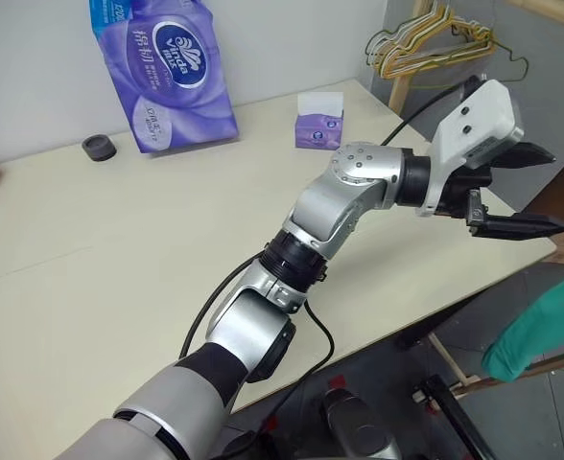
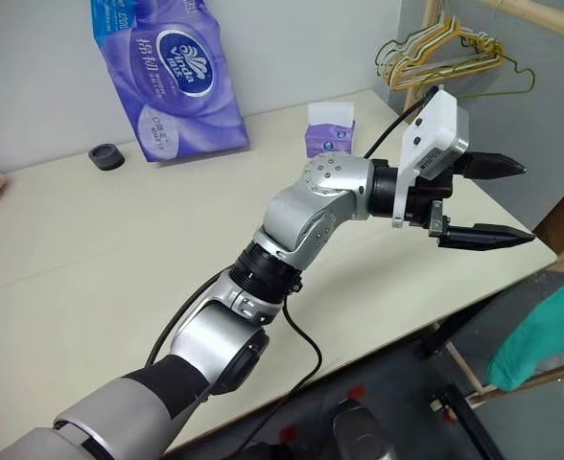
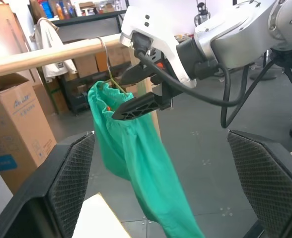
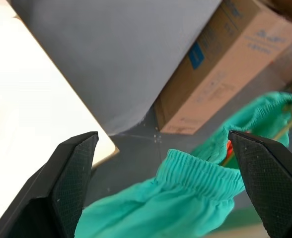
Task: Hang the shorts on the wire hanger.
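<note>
Shorts (image 3: pixel 131 148) draped on wire hanger (image 3: pixel 108 62) beyond the bench (image 1: pixel 119 240) edge; left gripper (image 1: pixel 517 192) and right gripper (image 3: pixel 136 91) gaping, empty; hanging seemingly done, arms to retreat.

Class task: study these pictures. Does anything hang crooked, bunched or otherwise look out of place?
Yes. The teal shorts hang lopsided from the wooden rail: the waistband bunches high at one end and the rest trails diagonally down, not spread level.

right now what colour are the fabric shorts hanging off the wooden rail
Teal green, with an orange cord at the gathered waistband: the teal-green fabric shorts show best in the left wrist view.
</note>
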Robot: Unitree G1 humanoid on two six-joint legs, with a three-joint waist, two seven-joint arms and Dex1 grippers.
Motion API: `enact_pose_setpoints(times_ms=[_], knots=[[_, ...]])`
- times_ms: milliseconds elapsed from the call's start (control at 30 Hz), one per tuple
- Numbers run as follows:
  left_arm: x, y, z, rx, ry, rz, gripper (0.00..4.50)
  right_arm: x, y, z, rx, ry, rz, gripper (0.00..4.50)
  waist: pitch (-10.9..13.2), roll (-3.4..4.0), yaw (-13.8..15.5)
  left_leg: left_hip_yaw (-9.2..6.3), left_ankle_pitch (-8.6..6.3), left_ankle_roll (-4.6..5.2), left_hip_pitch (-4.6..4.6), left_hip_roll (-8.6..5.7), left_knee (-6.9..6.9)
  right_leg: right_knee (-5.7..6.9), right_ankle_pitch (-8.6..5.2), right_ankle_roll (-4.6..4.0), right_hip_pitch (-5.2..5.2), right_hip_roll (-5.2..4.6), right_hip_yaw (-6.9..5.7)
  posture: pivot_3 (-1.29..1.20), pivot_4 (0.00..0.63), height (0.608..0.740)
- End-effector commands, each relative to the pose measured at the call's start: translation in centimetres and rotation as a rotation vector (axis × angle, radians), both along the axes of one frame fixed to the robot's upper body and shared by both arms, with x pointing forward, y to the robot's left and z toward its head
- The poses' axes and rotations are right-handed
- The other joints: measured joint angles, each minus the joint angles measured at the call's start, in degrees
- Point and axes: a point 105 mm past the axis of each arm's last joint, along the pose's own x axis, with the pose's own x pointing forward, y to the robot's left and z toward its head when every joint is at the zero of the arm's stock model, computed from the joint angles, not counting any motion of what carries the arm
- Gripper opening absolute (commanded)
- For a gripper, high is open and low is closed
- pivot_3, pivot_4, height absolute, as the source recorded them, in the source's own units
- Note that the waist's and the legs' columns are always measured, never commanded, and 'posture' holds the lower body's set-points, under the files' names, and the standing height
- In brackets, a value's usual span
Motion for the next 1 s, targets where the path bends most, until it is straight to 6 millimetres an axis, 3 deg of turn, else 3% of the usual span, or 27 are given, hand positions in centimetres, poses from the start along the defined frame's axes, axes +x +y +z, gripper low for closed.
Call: enact_pose_setpoints(times_ms=[33,267,467,667,833,1000], knots=[[-0.3,0.1,1.8,-0.048,-0.052,0.011,4.5,0.7,1.3,1.8,-0.096,-0.054,0.059,4.47,0.0,0.03,0.0,-0.01,0.0,0.0,0.0,0.0,0.01,0.02,0.0,0.0,0.0,0.0,0.0,-0.37,0.112,0.74],[0.5,0.7,2.1,-0.059,-0.059,0.065,4.5,2.8,3.7,0.5,-0.118,-0.069,0.173,4.47,-0.1,0.18,0.8,-0.03,0.01,0.0,0.01,0.0,0.1,0.12,0.03,0.05,0.0,-0.02,0.0,-0.31,0.099,0.74],[2.3,2.8,2.3,-0.086,-0.083,0.202,4.5,5.0,7.4,1.1,-0.214,-0.18,0.318,4.47,-0.3,0.44,2.9,-0.03,0.02,-0.01,0.03,0.01,0.18,0.25,0.11,0.16,-0.03,-0.02,0.02,-0.26,0.093,0.74],[6.3,8.4,-0.2,-0.065,-0.078,0.556,4.5,8.1,13.3,-1.3,-0.17,-0.276,0.569,4.47,-0.6,0.79,5.0,-0.19,0.05,-0.06,0.04,0.13,0.34,0.41,0.17,0.22,-0.05,0.01,0.02,-0.18,0.082,0.74],[10.4,16.5,-5.6,-0.018,0.033,1.01,4.5,10.4,17.6,-6.0,-0.058,-0.284,0.742,4.47,-1.0,0.6,8.9,-0.28,0.08,-0.15,-0.31,0.12,0.97,1.3,0.42,-0.07,-0.76,-0.25,-0.01,-0.09,0.066,0.74],[11.7,25.0,-10.5,0.017,-0.001,1.434,4.5,12.0,22.0,-9.8,0.045,-0.277,0.902,4.47,-1.5,0.16,12.8,-0.43,0.28,-0.46,-0.37,0.14,0.98,1.41,0.58,-0.33,-0.9,-0.29,-0.21,-0.03,0.056,0.74]])
